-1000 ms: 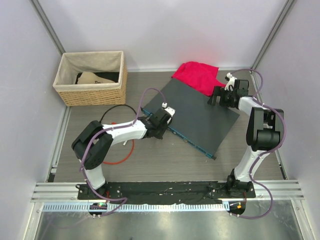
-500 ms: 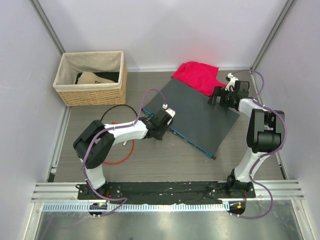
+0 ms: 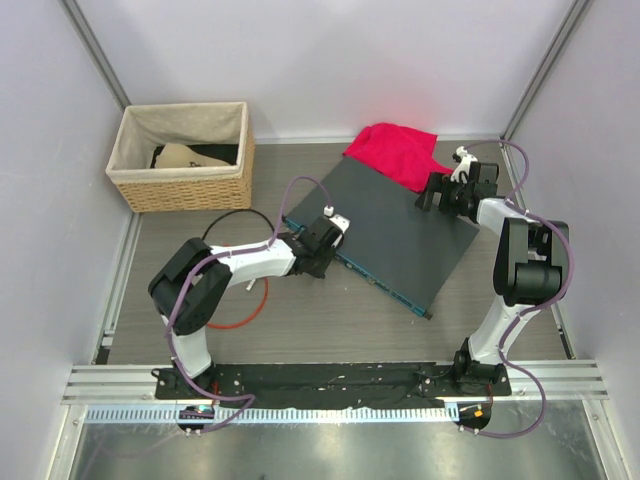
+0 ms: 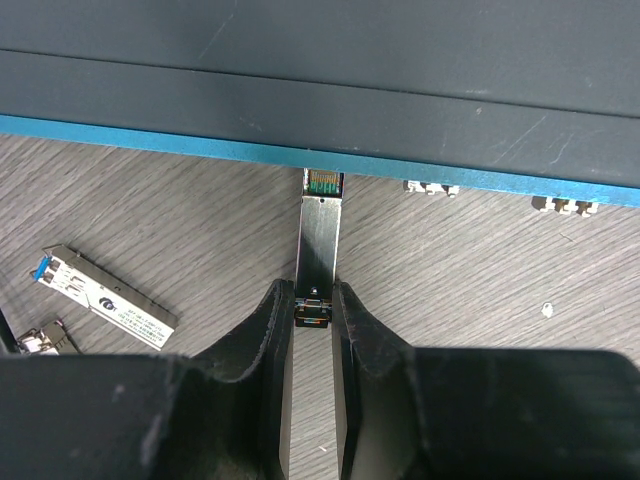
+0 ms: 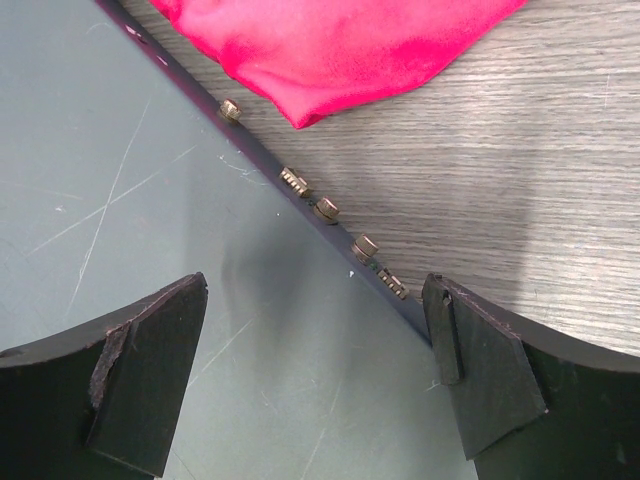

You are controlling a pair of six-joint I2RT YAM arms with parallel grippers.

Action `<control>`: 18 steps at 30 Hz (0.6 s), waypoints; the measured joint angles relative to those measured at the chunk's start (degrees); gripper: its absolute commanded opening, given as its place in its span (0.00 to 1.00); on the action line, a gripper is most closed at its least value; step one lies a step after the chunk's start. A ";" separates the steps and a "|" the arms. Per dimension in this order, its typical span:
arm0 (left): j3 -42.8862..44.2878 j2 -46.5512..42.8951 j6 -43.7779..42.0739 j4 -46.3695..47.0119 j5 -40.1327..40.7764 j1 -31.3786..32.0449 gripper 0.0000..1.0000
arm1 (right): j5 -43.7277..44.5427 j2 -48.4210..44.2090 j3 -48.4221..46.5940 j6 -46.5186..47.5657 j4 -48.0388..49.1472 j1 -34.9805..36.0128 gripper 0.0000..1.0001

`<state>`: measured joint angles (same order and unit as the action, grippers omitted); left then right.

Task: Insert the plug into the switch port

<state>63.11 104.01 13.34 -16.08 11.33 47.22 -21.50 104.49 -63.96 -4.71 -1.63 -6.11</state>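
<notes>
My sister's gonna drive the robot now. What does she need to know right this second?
Left gripper: shut on the plug.
Right gripper: open, holding nothing, straddling an edge of the switch near the red cloth.
The plug's tip is at the teal front face of the switch, lined up with a port; most of its body is outside.
Done: plug gripped and aimed.
Left: push it fully in, then let go.

We hold our left arm (image 3: 245, 262) low, elbow folded near its base and forearm stretched rightward, with the left gripper (image 4: 312, 300) pinching the plug (image 4: 320, 240) between close-set fingers. Our right arm (image 3: 528, 265) rises tall, its forearm angled far and leftward, and the right gripper (image 5: 315, 300) is spread wide, gripping nothing.
</notes>
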 measured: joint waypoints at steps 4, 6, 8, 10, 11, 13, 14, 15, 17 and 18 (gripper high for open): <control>0.00 0.00 0.00 0.02 -0.72 0.00 0.00 | -0.02 0.00 0.02 -0.15 0.11 0.00 0.99; 0.00 0.00 0.00 0.02 -1.03 0.00 0.00 | -0.02 0.00 0.02 -0.20 0.13 0.00 0.99; 0.00 0.00 0.00 0.04 -1.36 0.00 0.00 | -0.02 0.00 0.04 -0.22 0.17 -0.02 0.99; 0.04 0.00 0.00 0.02 -1.53 0.00 0.00 | -0.02 0.00 0.11 -0.22 0.31 0.00 0.99; 0.11 0.00 0.02 0.02 -1.53 0.00 0.00 | -0.02 0.00 0.13 -0.22 0.33 0.00 0.99; 0.22 0.00 0.07 0.04 -1.53 -0.02 0.00 | -0.02 0.00 0.13 -0.24 0.33 -0.02 0.98; 0.28 0.00 0.11 0.09 -1.51 -0.02 0.00 | -0.02 0.00 0.13 -0.24 0.33 0.00 0.99; 0.33 0.00 0.15 0.09 -1.51 -0.02 0.00 | -0.02 0.00 0.13 -0.24 0.33 0.00 0.98; 0.39 -0.02 0.20 0.15 -1.51 -0.09 0.00 | -0.02 0.00 0.13 -0.26 0.35 0.00 0.99; 0.42 -0.02 0.20 0.17 -1.51 -0.15 0.00 | -0.02 0.00 0.13 -0.26 0.35 0.00 0.98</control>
<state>63.53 103.98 13.54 -15.90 9.82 47.07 -21.52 104.49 -63.83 -4.97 -1.28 -6.11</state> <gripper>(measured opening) 0.210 0.986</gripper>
